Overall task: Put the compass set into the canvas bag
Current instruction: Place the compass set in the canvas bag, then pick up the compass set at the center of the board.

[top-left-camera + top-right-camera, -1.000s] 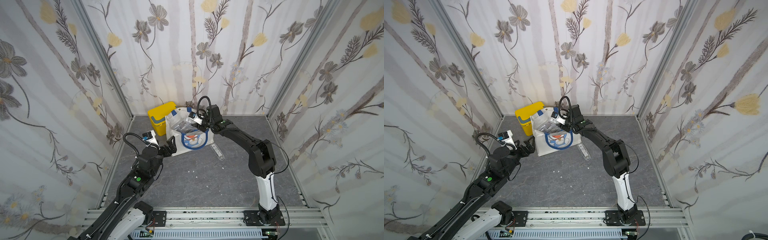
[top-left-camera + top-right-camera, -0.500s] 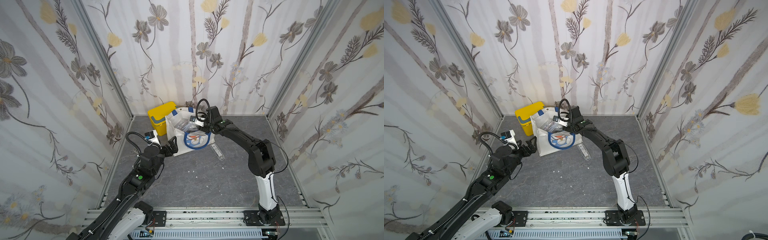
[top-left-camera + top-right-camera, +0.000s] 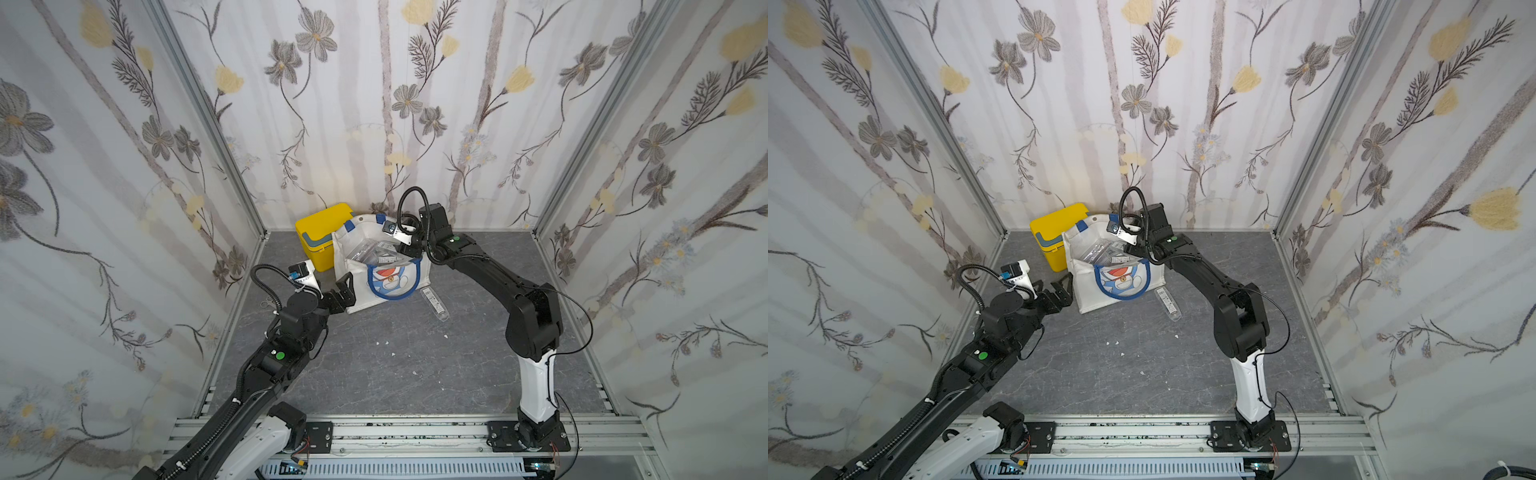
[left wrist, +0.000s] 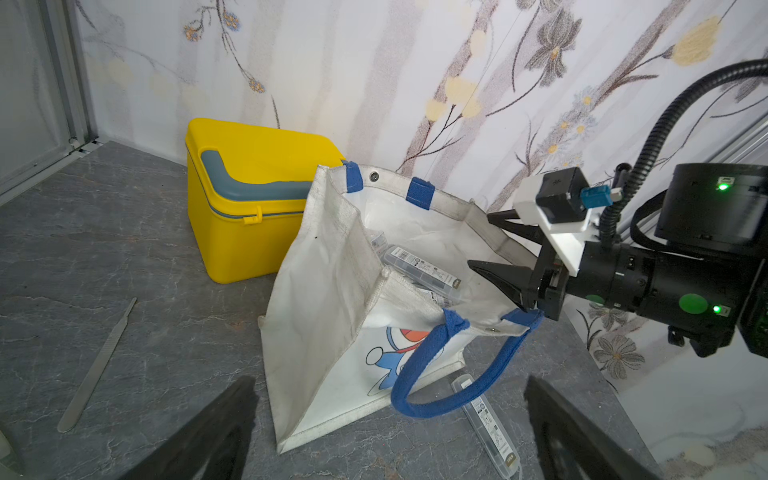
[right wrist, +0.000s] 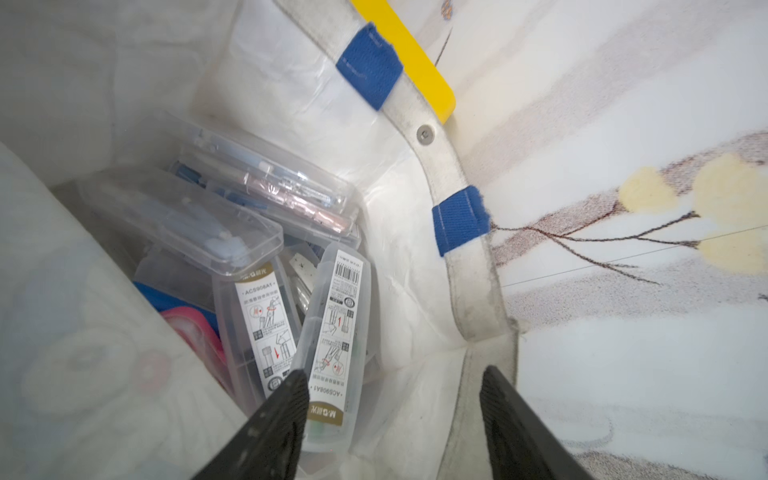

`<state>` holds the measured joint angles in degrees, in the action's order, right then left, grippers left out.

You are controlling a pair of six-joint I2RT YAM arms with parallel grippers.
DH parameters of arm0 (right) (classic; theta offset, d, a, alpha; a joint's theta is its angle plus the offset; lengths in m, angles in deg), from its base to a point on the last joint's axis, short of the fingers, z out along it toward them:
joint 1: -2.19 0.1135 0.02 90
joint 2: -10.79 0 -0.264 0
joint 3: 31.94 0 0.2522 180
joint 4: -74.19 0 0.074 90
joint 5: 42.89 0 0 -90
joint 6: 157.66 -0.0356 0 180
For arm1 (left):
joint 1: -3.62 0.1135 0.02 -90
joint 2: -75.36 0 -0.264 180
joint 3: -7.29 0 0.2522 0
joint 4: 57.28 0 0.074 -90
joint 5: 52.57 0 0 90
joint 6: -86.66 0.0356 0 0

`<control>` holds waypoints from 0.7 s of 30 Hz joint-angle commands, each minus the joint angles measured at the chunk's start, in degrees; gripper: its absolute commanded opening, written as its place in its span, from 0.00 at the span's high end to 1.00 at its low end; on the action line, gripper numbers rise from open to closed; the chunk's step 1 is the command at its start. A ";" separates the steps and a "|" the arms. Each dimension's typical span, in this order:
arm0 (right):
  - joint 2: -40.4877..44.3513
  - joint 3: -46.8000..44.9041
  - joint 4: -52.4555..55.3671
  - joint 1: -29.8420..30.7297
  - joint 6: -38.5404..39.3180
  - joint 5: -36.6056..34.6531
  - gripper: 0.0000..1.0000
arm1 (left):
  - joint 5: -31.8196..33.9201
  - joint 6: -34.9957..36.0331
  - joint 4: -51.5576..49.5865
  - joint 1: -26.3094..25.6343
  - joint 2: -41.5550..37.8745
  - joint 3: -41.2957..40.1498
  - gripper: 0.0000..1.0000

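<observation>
Right gripper (image 5: 395,372): jaws partly spread and empty, poised in the mouth of the canvas bag (image 4: 324,291), one finger (image 5: 286,415) just beside the compass set (image 5: 332,332); whether they touch cannot be told. Left gripper (image 4: 390,432): jaws spread to the full, empty, low down just beside the bag's front corner. Containers: canvas bag holding the compass set on top of several other clear cases (image 5: 187,216); one more clear case (image 3: 434,303) on the floor (image 3: 395,374) beside the bag; yellow box (image 3: 318,232), lid closed, just left of the bag, toward its back corner.
</observation>
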<state>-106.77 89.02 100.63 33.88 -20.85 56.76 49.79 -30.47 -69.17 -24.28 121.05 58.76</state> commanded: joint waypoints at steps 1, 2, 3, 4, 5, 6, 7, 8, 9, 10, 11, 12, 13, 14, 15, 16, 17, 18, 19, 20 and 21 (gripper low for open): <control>1.92 0.01 -4.19 -0.01 -6.73 3.83 0.32 | -0.03 -0.63 1.65 0.04 -0.42 -0.08 0.00; 2.32 -0.12 -4.93 -0.04 -8.76 3.97 0.30 | 0.03 -0.60 1.57 0.04 -0.58 -0.10 0.00; 2.71 -0.30 -5.60 -0.05 -10.71 3.90 0.29 | 0.03 -0.57 1.63 0.02 -0.67 -0.18 0.00; 3.07 -0.49 -6.36 -0.15 -12.87 3.86 0.30 | -0.02 -0.56 1.65 0.04 -0.78 -0.29 0.00; 3.57 -0.76 -6.99 -0.13 -14.95 3.53 0.29 | -0.13 -0.49 1.73 0.05 -0.85 -0.40 0.00; 3.97 -1.08 -7.44 -0.21 -16.72 3.30 0.29 | -0.67 -0.32 1.90 0.04 -0.87 -0.47 0.00; 4.78 -1.73 -8.04 -0.16 -18.47 3.06 0.28 | -1.46 -0.22 2.23 0.04 -0.87 -0.64 0.00; 5.70 -2.79 -8.77 -0.20 -20.23 2.73 0.25 | -2.21 -0.10 2.58 -0.02 -0.87 -0.78 0.00; 6.46 -3.78 -9.60 -0.21 -21.23 2.50 0.23 | -2.93 0.06 2.97 -0.01 -0.87 -1.01 0.00; 7.78 -5.49 -10.83 -0.15 -22.18 2.10 0.20 | -3.87 0.30 3.56 0.02 -0.87 -1.30 0.00; 9.23 -7.74 -12.43 -0.21 -23.12 1.29 0.14 | -4.85 0.55 4.26 0.08 -0.87 -1.69 0.00; 10.60 -9.82 -13.97 -0.18 -24.05 0.18 0.02 | -5.77 0.93 4.89 0.03 -0.80 -2.00 0.00; 12.27 -12.28 -15.80 -0.20 -25.23 -1.43 0.01 | -7.01 1.35 5.70 0.06 -0.78 -2.27 0.00; 13.81 -14.44 -17.23 -0.20 -26.29 -3.34 0.01 | -8.44 1.89 6.56 0.05 -0.72 -2.58 0.00; 14.99 -16.01 -18.02 -0.15 -27.17 -5.06 0.01 | -9.74 2.16 7.34 0.08 -0.74 -2.71 0.00; 16.55 -18.07 -18.78 -0.17 -28.25 -7.53 0.00 | -11.06 2.43 8.04 0.04 -0.62 -2.90 0.00; 17.97 -19.75 -19.32 -0.17 -29.48 -9.91 0.00 | -12.25 2.73 8.81 -0.01 -0.53 -2.99 0.00; 19.32 -21.05 -19.43 -0.20 -30.30 -11.62 0.00 | -13.25 2.94 9.43 0.03 -0.43 -3.16 0.00; 20.72 -22.74 -19.63 -0.20 -31.48 -13.45 0.00 | -14.31 3.05 10.24 0.04 -0.27 -3.41 0.00; 22.25 -24.51 -19.95 -0.30 -32.80 -15.17 0.01 | -15.11 3.22 10.96 0.04 -0.03 -3.54 0.00; 23.66 -26.19 -20.37 -0.23 -33.88 -16.64 0.01 | -15.95 3.31 11.49 0.02 0.22 -3.73 0.00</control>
<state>-85.81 65.52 84.83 33.66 -49.42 47.23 38.14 -28.46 -62.50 -24.26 120.90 55.46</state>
